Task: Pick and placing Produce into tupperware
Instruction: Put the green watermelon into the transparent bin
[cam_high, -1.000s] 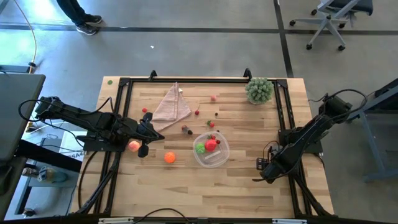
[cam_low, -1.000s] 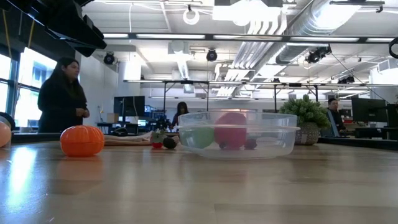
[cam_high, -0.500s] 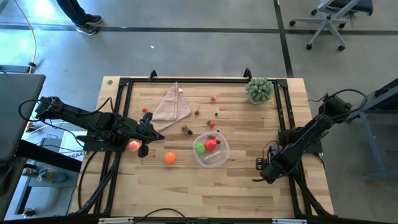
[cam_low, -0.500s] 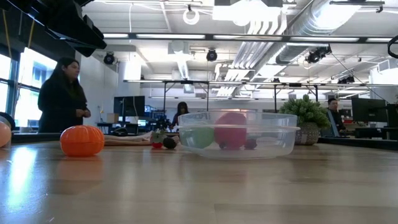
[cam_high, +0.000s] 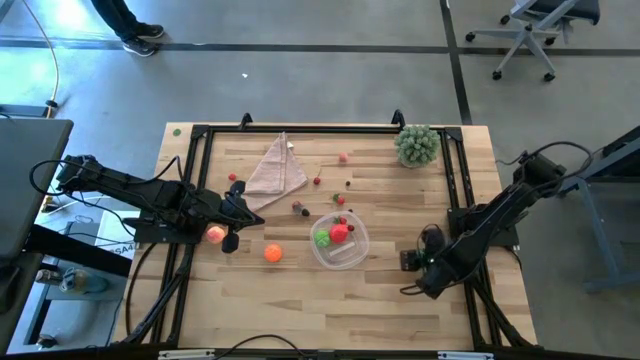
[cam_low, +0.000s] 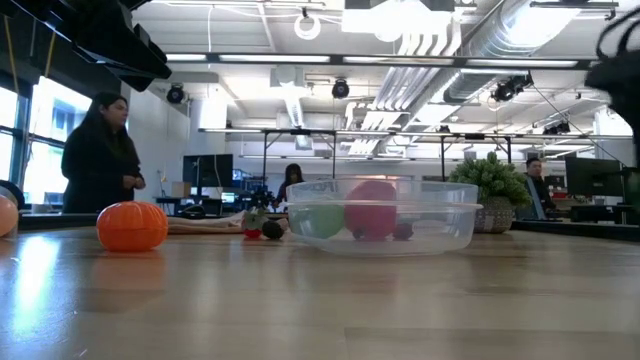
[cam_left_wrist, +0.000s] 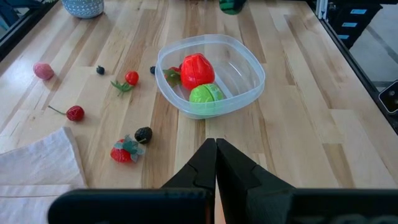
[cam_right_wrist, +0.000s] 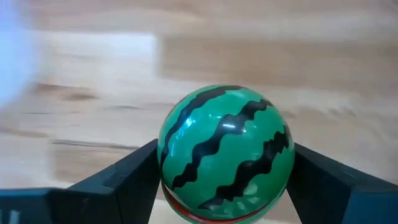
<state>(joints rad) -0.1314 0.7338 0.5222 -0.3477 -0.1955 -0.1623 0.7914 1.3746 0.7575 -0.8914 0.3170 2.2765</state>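
Hidden or unclear:
- Right gripper (cam_high: 412, 262): in the high view a dark mass at the table's right edge; the load between its fingers cannot be made out there.
- Low view: the right arm is only a dark blur at the picture's right margin.
- Peach (cam_high: 215, 234): partly covered by the left arm in the high view, cut by the frame edge in the low view.
- Small berries (cam_left_wrist: 75, 113): too small to sort by kind.

Grippers and their loads:
- Right gripper: fingers spread wide and clamped on the striped melon (cam_right_wrist: 227, 153), one finger on each flank, the ball filling the gap between them, above bare wood.
- Left gripper (cam_left_wrist: 216, 144): fingers pressed together, holding nothing, on the table's left side, pointing toward the tub; the peach lies just beside it.

Other items:
- Tupperware (cam_high: 340, 257): centre of the table, containing a green ball (cam_left_wrist: 205, 95) and a red fruit (cam_left_wrist: 196, 69), touching each other.
- Orange (cam_high: 273, 253): on the wood between left gripper and tub.
- Pink cloth (cam_high: 275, 168) and plant (cam_high: 416, 145): at the far side.
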